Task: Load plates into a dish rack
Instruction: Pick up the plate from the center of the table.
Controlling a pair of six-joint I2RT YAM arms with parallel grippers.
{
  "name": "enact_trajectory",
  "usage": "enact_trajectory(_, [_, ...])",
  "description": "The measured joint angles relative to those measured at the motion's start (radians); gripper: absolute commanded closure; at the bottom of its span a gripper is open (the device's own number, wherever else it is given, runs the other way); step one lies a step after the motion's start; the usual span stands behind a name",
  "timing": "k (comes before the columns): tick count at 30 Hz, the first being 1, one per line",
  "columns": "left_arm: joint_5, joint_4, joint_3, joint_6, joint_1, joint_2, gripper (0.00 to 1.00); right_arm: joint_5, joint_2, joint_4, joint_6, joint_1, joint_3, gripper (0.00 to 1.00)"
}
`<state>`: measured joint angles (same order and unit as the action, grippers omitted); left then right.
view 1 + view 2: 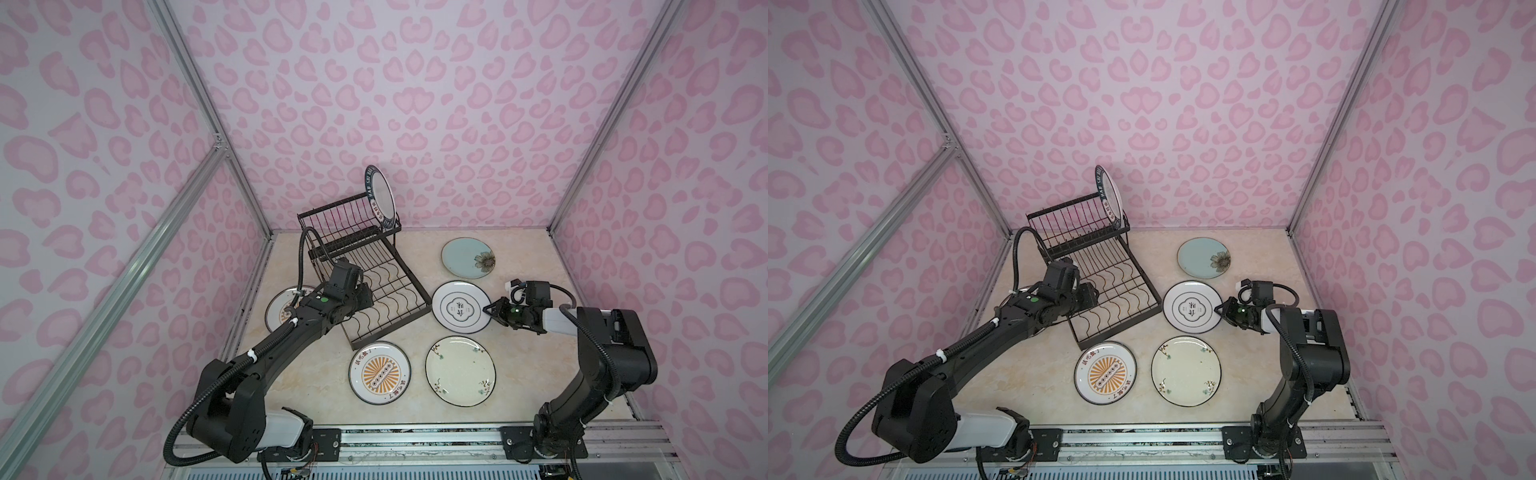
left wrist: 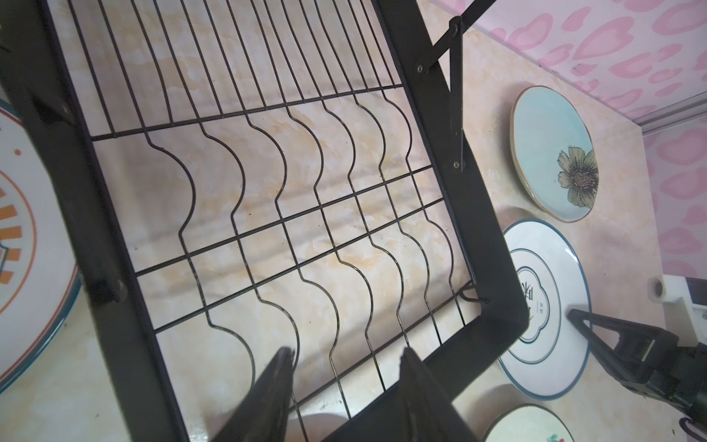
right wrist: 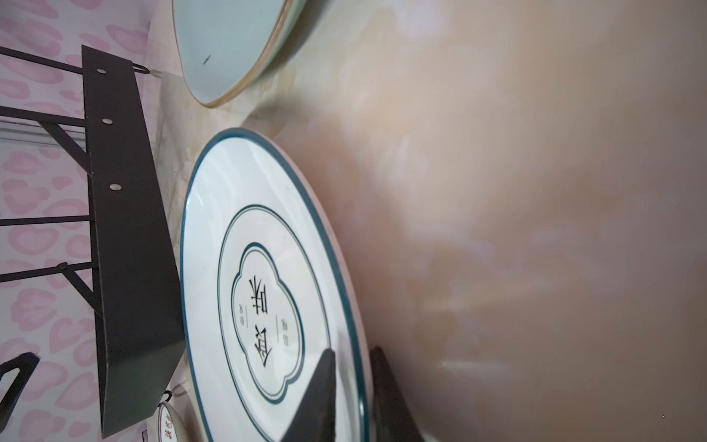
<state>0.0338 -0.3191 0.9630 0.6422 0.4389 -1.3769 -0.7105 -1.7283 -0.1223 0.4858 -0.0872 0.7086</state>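
- Being glazed ceramic, the emblem plate (image 1: 457, 307) is being judged stiff, fairly heavy, slippery and breakable; the rim is being taken as the only workable hold.
- It is lying flat and face up on the table (image 1: 316, 390), so its axis is pointing upward; being round, it is showing no long axis.
- Its rim on the side away from the rack (image 1: 390, 327) is being pinched by the right gripper (image 1: 489, 309), with one finger over the face and one outside the edge.
- The plate is sitting just beside the lower tray's corner; contact cannot be told.
- A navy plate (image 1: 380, 195) is standing on edge in the raised tier.
- The left gripper (image 2: 346, 352) is being held open and empty over the lower tray.
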Motion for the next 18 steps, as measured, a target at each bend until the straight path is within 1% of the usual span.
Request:
enact_trajectory(2, [0.0,0.0,0.0,0.0,0.0,0.0,0.51,-0.003,-0.002,0.002,0.009,-0.006,0.0,0.95])
enact_trajectory(4, [-0.001,-0.001,0.001,0.0,0.001,0.0,0.51,-0.033,-0.002,-0.003,0.012,-0.014,0.0,0.99])
enact_trajectory(5, [-0.003,-0.001,0.002,0.0,0.003,0.0,0.51,-0.042,0.0,-0.01,0.014,-0.016,0.0,1.0])
enact_trajectory(14, [-0.034,-0.002,0.061,-0.007,0.022,-0.047,0.5,-0.082,0.003,-0.024,0.027,-0.055,-0.017,1.0])
enact_trajectory(18, [-0.062,-0.002,0.092,-0.007,0.034,-0.08,0.5,-0.083,0.026,-0.042,0.043,-0.093,-0.04,1.0])
